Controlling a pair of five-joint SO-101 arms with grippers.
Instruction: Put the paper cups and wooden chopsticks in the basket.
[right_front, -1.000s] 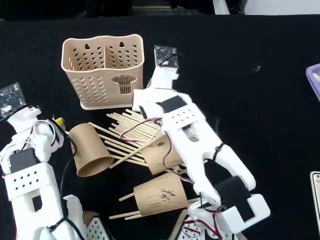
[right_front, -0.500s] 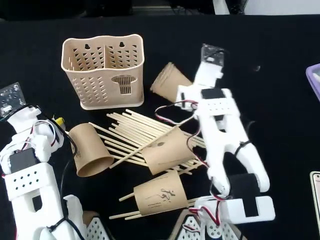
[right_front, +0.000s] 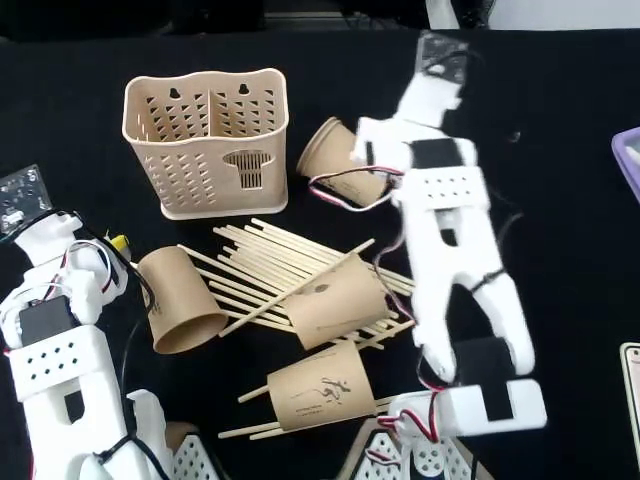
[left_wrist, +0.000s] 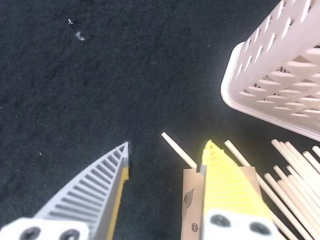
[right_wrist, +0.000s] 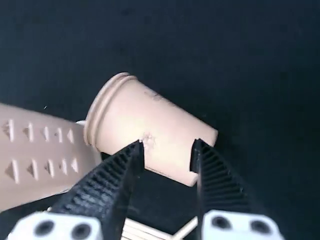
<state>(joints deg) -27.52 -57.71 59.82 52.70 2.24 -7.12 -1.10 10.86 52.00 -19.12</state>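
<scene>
The beige slotted basket (right_front: 205, 140) stands upright at the back left. A paper cup (right_front: 335, 160) lies on its side just right of it. My right gripper (right_front: 372, 160) hangs open over this cup (right_wrist: 150, 132), its black fingertips (right_wrist: 137, 150) in front of the cup's wall. Wooden chopsticks (right_front: 265, 262) are piled mid-table with two more cups (right_front: 335, 300) (right_front: 320, 388) lying on them. Another cup (right_front: 180, 300) lies at the left. My left gripper (left_wrist: 167, 149) stands open beside it, a chopstick end (left_wrist: 177, 149) between its fingers, and the basket's corner (left_wrist: 270, 80) is close by.
A purple object (right_front: 628, 160) and a pale card (right_front: 632, 380) sit at the table's right edge. The black tabletop (right_front: 560, 200) is bare right of the right arm and behind the basket.
My right arm swung from over the chopstick pile toward the back right. A cup that was hidden under it has come to rest beside the basket. The left arm has not moved.
</scene>
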